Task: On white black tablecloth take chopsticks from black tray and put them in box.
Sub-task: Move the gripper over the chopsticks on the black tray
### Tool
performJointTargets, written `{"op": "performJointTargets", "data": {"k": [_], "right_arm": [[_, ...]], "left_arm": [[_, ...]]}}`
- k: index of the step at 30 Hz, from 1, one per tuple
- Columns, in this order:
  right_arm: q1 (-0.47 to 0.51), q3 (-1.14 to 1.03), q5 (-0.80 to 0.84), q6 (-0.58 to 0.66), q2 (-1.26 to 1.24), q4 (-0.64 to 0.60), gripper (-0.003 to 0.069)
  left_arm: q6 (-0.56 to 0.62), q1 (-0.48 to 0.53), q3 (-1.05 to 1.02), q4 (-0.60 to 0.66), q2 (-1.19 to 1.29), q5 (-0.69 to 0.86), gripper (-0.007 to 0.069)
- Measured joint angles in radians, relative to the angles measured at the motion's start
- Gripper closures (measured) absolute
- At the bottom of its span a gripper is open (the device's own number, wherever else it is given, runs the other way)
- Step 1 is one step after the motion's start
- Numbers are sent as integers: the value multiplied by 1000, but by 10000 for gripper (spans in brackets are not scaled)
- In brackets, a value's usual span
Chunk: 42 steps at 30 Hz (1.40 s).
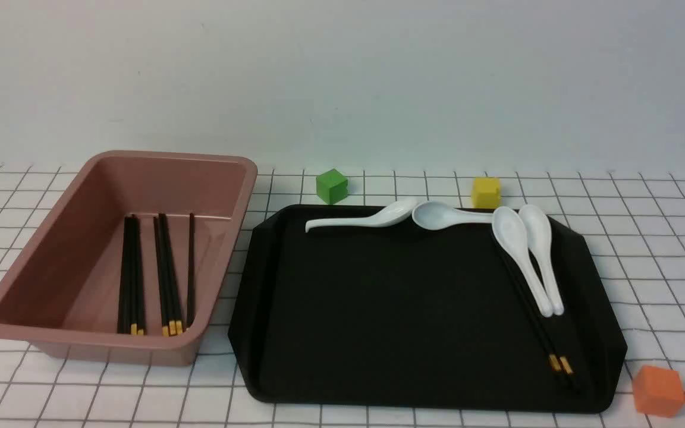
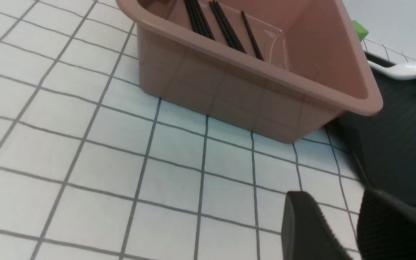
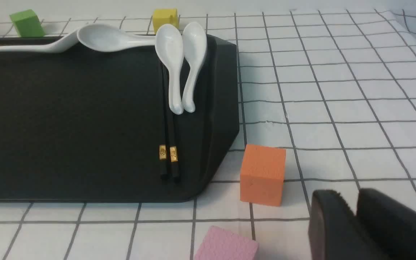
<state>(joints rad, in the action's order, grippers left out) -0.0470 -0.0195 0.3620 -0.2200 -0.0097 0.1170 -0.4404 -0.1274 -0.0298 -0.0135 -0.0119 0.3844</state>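
Note:
A pair of black chopsticks (image 1: 541, 333) with gold bands lies at the right side of the black tray (image 1: 390, 309), its far end under two white spoons (image 1: 527, 249); it also shows in the right wrist view (image 3: 168, 133). Several more chopsticks (image 1: 164, 273) lie inside the pink box (image 1: 39, 261), left of the tray on the checked tablecloth (image 1: 663, 255). My left gripper (image 2: 332, 198) is slightly open and empty, above the cloth near the box's front corner (image 2: 251, 94). My right gripper (image 3: 349, 196) is slightly open and empty, right of the tray (image 3: 67, 126). Neither gripper shows in the front view.
Two more white spoons (image 1: 366, 219) lie along the tray's far rim. A green cube (image 1: 332, 186) and a yellow cube (image 1: 486, 192) sit behind the tray. An orange cube (image 1: 657, 390) stands at the tray's front right corner, and a pink cube (image 3: 226, 245) lies nearer.

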Motion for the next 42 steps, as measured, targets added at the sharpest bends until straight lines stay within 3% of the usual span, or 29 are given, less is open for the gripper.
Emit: {"op": "performJointTargets", "data": {"k": [42], "right_arm": [[0, 0, 0, -1, 0, 0, 479]], "left_arm": [[0, 0, 0, 0, 0, 0, 386]]}}
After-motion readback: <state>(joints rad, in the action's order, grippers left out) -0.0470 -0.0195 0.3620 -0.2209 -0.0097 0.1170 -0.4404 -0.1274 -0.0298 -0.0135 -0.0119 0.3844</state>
